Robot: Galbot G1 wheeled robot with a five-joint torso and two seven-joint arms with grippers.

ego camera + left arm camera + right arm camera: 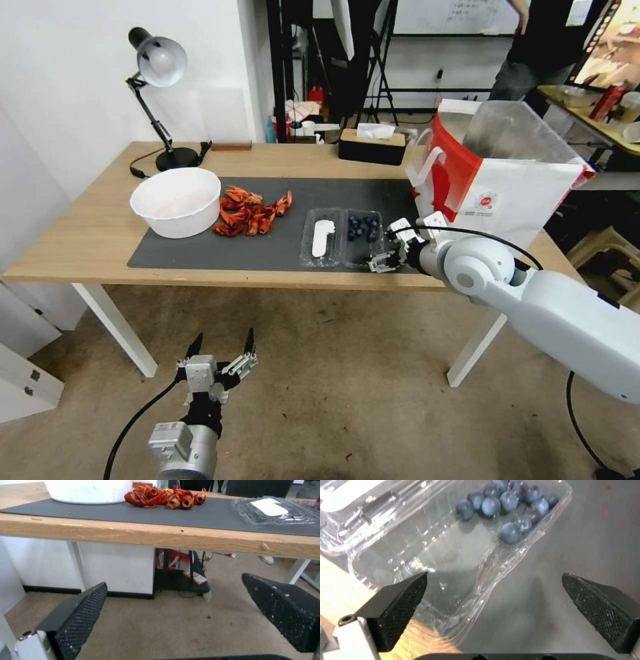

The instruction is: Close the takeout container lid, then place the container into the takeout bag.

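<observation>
Nearest, the left gripper (222, 347) hangs low in front of the tabletop (87, 240), below its front edge, fingers (78, 620) spread and holding nothing. It is well apart from the work.

Farther in, the right gripper (390, 248) sits at the front right corner of the container (342, 237), fingers (400, 605) released wide. In the right wrist view one finger is over the berry half's near corner and the other is over bare mat (586, 542), so the container's rim runs between them; I cannot tell if any finger touches the plastic.

The container lies open and flat on the mat near the tabletop's front edge. Its long axis runs side to side: the berry half is toward the right arm, the lid (323, 238) lies beyond it to the left, label up. The lid therefore has to swing rightward over the blueberries (363, 227). The right arm is far nearer.

Just behind the right gripper stands the bag (507, 180), upright, mouth open.
</observation>
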